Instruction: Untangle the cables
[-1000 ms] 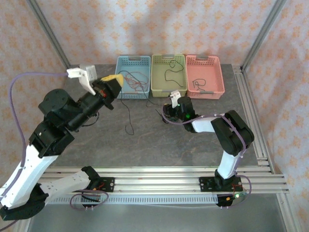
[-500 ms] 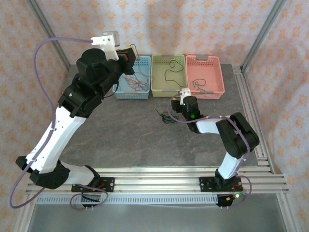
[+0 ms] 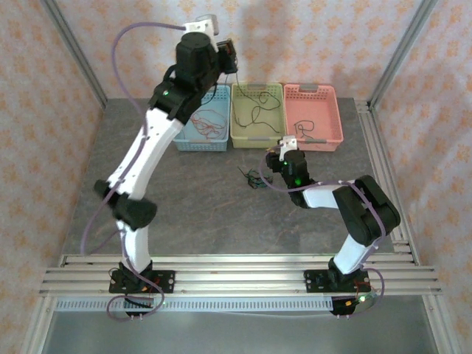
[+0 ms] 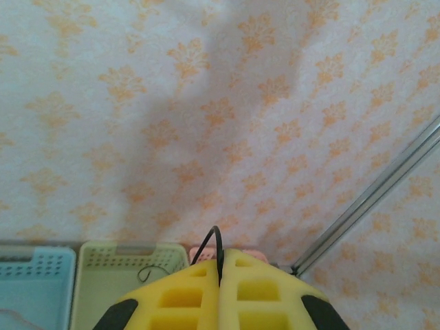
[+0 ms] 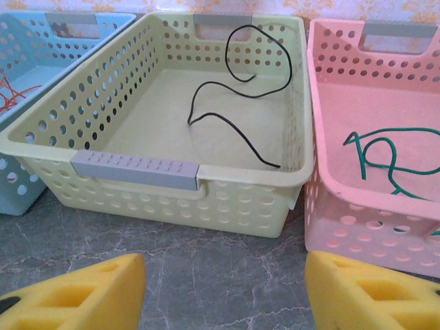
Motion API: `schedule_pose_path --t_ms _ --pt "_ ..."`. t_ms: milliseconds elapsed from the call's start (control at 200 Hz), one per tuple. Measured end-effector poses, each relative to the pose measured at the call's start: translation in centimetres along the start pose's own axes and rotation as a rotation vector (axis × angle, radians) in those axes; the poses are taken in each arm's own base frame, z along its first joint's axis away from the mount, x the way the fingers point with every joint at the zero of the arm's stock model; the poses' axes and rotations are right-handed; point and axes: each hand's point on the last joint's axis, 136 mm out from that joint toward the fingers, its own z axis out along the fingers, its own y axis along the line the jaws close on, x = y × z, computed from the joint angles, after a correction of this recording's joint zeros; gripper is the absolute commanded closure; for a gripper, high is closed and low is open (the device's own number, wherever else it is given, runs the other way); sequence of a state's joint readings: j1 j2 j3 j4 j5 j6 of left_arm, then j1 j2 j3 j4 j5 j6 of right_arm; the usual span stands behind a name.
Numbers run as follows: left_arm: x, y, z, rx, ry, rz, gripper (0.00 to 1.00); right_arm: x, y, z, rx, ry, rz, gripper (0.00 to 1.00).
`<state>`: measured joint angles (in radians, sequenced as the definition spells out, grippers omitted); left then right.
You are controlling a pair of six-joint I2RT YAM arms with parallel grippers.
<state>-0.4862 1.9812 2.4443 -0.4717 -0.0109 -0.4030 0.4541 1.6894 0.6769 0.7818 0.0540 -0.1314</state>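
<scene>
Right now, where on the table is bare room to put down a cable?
Bare: the middle of the grey table, from the blue basket to the near rail, and the far left side. Crowded: the back row with green basket and pink basket, and the cable clump by the right gripper.

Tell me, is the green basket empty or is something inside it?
Not empty. In the right wrist view, one black cable lies curled on the floor of the green basket, inside its walls.

A robot lab cell: aluminium frame posts, patterned backdrop, marbled grey table.
</scene>
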Motion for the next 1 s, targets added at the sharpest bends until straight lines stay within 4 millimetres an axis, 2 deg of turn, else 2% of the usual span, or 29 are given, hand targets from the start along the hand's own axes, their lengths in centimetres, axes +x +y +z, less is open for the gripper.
schedule_pose_path --t_ms 45,115,185,410,591,606,696,776,866,1001 --pt "0.2 -0.2 1.8 0.012 -0.007 -0.003 1.00 -0.1 0.0 0.0 0.000 -0.004 0.001 0.38" --pt "1.7 -0.3 4.6 0.032 0.001 -0.004 1.00 -0.4 0.0 -0.1 -0.001 -0.011 0.002 0.38" --pt "4.2 0.3 7.1 0.037 0.030 -0.004 1.00 -0.6 0.0 -0.3 -0.001 -0.017 0.004 0.38" --pt "14.2 4.0 13.9 -0.013 0.160 -0.013 1.00 -1.2 -0.1 -0.6 -0.002 -0.040 0.010 0.37" --pt "21.9 7.5 17.3 -0.071 0.255 -0.011 1.00 -1.1 -0.1 -0.6 -0.001 -0.039 0.010 0.37" --pt "22.5 7.8 17.5 -0.075 0.264 -0.009 0.96 -1.1 -0.1 -0.6 -0.001 -0.039 0.010 0.37" --pt "25.4 9.4 18.2 -0.106 0.316 0.003 0.46 -1.1 -0.1 -0.6 -0.002 -0.038 0.010 0.37" --pt "26.9 10.3 18.0 -0.128 0.361 0.024 0.27 -1.1 -0.1 -0.6 -0.004 -0.038 0.010 0.37" --pt "27.2 10.5 17.5 -0.137 0.393 0.062 0.18 -1.1 -0.1 -0.6 -0.004 -0.038 0.010 0.37" --pt "26.6 10.6 15.8 -0.156 0.451 0.126 0.16 -1.1 -0.1 -0.6 -0.004 -0.038 0.010 0.37"
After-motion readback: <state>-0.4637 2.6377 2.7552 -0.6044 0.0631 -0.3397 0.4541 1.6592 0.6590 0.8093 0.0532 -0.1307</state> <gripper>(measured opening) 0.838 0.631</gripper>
